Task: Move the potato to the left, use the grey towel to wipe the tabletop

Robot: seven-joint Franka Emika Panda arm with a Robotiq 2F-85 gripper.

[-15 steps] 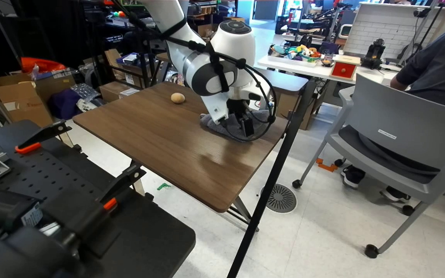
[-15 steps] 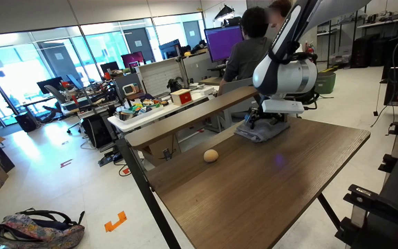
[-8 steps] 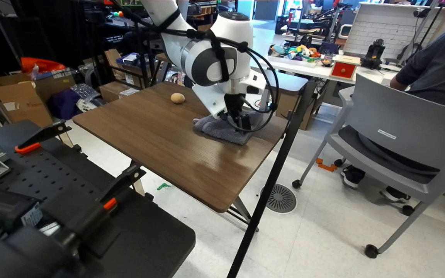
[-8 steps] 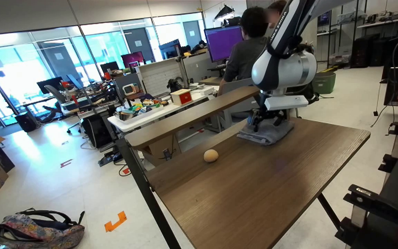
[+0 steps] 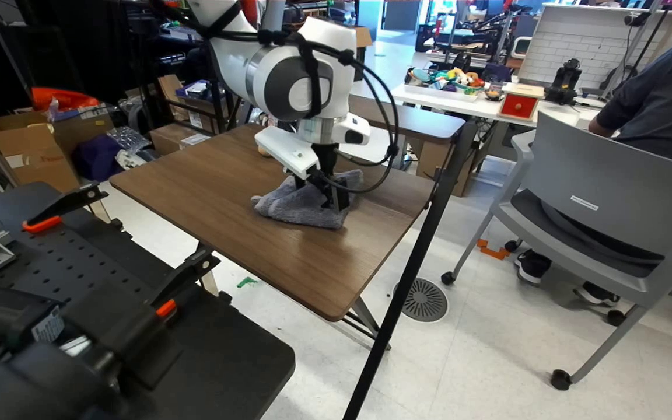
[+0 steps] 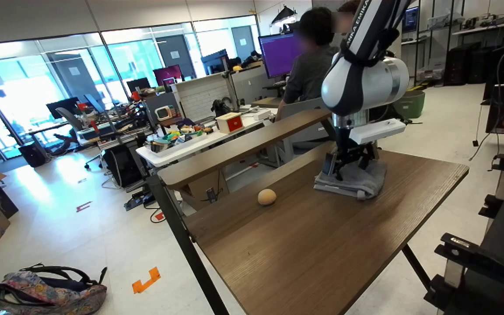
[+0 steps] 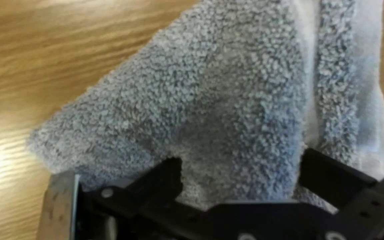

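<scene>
The grey towel [image 5: 298, 207] lies rumpled on the dark brown tabletop [image 6: 317, 236], seen in both exterior views. My gripper [image 5: 319, 193] points down onto it. In the wrist view the towel [image 7: 165, 86] fills most of the picture. The gripper's jaws stand wide apart there, both black fingertips [image 7: 170, 173] down against the cloth, and grey fabric shows between them without being pinched. The tan potato [image 6: 267, 197] rests on the tabletop, apart from towel and gripper. In an exterior view the potato [image 5: 263, 151] is mostly hidden behind the arm.
A narrower raised wooden table [image 6: 243, 144] runs alongside the tabletop's far edge. A black post [image 5: 412, 262] stands beside the tabletop. A dark perforated bench with clamps [image 5: 79, 256] is close by. A person [image 5: 662, 99] sits in a grey chair [image 5: 610, 181].
Gripper and towel have slid together across the tabletop, leftward in an exterior view, nearer and rightward as seen from the opposite camera. The potato has stayed put. The jaws have remained wide.
</scene>
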